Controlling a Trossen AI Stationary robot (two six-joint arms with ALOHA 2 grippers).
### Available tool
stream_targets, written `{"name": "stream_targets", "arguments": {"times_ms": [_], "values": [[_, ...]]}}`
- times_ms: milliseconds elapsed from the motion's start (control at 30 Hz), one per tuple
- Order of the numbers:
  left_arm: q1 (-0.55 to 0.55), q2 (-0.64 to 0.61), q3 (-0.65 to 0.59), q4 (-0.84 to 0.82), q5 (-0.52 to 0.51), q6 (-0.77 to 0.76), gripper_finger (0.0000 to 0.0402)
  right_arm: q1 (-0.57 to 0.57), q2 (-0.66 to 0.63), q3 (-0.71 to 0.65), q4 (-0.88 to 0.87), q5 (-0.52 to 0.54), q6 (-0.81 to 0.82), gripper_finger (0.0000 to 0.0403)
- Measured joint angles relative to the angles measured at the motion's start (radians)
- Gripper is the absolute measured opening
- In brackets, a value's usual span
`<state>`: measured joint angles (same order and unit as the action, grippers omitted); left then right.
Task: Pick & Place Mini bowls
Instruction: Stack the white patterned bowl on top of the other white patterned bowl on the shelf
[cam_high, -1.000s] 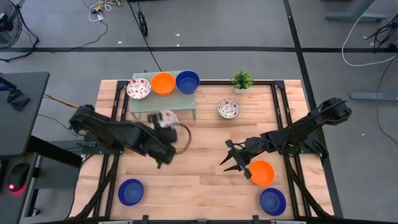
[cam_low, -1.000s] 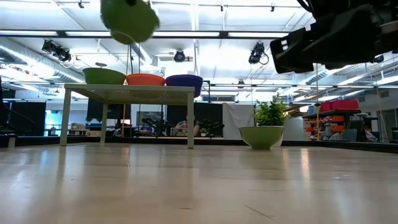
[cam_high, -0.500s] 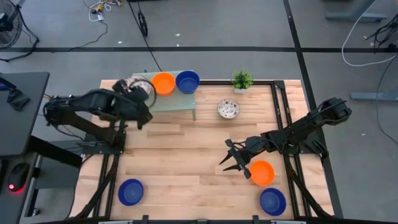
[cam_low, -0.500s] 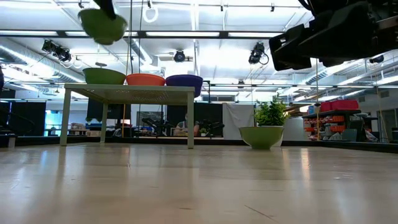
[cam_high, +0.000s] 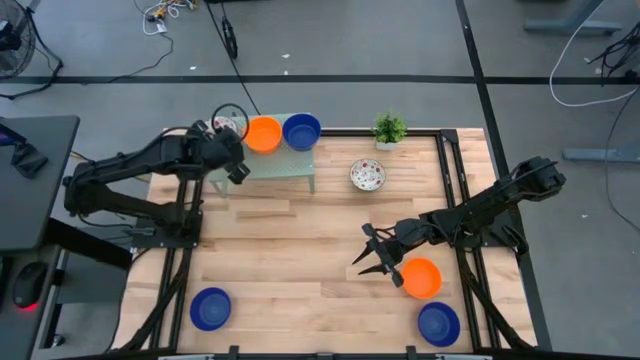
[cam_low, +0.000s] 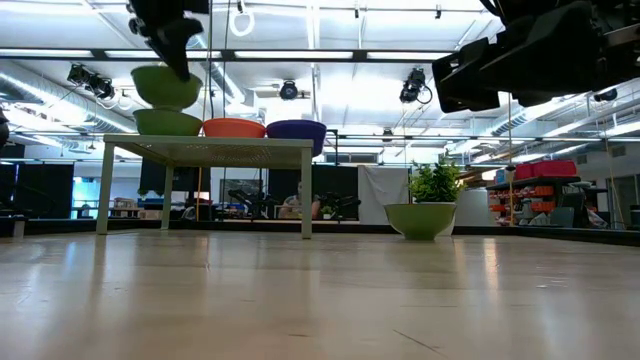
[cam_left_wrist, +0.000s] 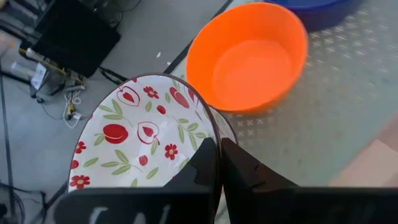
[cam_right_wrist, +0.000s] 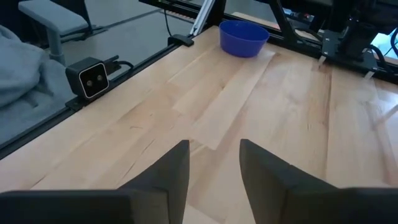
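Note:
My left gripper (cam_high: 233, 142) is shut on a white mini bowl with red speckles (cam_high: 229, 122), held over the left end of the small green stand (cam_high: 282, 162). In the low view this bowl (cam_low: 165, 86) hangs just above a like bowl (cam_low: 167, 122) resting on the stand. An orange bowl (cam_high: 263, 133) and a blue bowl (cam_high: 301, 131) sit beside it there. My right gripper (cam_high: 362, 248) stands open above the table, beside another orange bowl (cam_high: 421, 277), touching nothing. My left gripper pinches the speckled bowl's rim (cam_left_wrist: 211, 138) on the side toward the arm. One finger (cam_left_wrist: 200, 168) is inside the bowl and the other (cam_left_wrist: 242, 171) outside. The fingers slant down from the table's near left. The bowl is lifted clear, mouth up and slightly tilted.
A speckled bowl (cam_high: 367, 175) and a small potted plant (cam_high: 389, 128) stand at the far right of the table. Blue bowls sit near the front edge at the left (cam_high: 210, 307) and the right (cam_high: 438, 323). Bare wood lies across the middle.
My left gripper has carried the speckled bowl from above the table's middle toward the far left, to over the stand's left end, rolling its wrist on the way. The bowl now hangs lower, close above the bowl on the stand. My right gripper kept still.

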<state>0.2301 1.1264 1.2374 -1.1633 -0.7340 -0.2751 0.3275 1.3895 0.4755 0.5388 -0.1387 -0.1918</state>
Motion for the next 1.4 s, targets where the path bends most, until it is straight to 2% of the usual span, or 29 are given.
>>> {"name": "stream_targets", "arguments": {"times_ms": [400, 800, 1400], "values": [[0.115, 0.008, -0.056, 0.077, 0.024, 0.021, 0.0012, 0.000, 0.000, 0.000, 0.000, 0.000, 0.000, 0.0141], [0.116, 0.023, -0.056, 0.128, 0.071, 0.003, 0.0010, 0.000, 0.000, 0.000, 0.000, 0.000, 0.000, 0.0141], [0.126, 0.131, -0.056, 0.148, 0.076, -0.032, 0.0019, 0.000, 0.000, -0.001, -0.001, 0.003, -0.001, 0.0141]]}}
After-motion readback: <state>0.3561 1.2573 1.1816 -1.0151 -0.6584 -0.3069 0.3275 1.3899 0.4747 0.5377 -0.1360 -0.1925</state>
